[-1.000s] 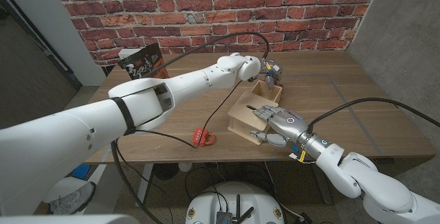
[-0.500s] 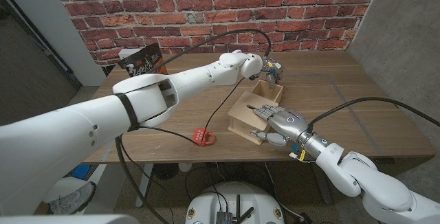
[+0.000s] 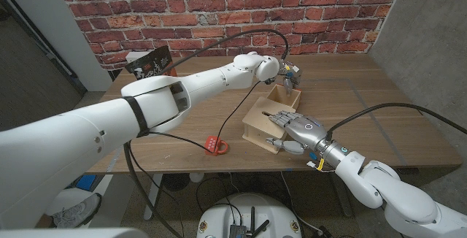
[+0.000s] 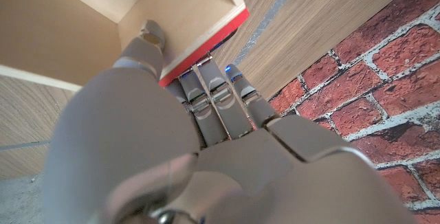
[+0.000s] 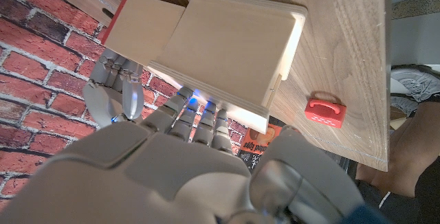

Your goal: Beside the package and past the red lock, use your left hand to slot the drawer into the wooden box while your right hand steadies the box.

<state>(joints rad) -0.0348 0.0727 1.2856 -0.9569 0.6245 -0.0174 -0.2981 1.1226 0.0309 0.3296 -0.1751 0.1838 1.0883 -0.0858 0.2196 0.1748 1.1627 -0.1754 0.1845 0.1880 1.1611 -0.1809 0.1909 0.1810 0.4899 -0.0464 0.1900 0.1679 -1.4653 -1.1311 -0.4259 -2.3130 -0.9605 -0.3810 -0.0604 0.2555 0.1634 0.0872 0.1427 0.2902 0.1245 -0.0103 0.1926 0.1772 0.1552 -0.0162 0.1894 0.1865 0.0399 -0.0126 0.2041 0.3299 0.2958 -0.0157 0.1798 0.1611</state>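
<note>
Table (image 3: 379,114) of wood carries everything, a brick wall behind it. Wooden box (image 3: 264,127) sits right of centre, the right hand (image 3: 298,133) lying open on its top. Red-fronted drawer (image 3: 284,97) is partly inside, its far end held by the left hand (image 3: 286,72). Package (image 3: 149,64) stands far left; red lock (image 3: 215,145) lies near.

One wooden box (image 3: 264,125), one drawer (image 3: 284,96), one red lock (image 3: 215,145), and one package (image 3: 149,64), I think, though it's half hidden.
</note>
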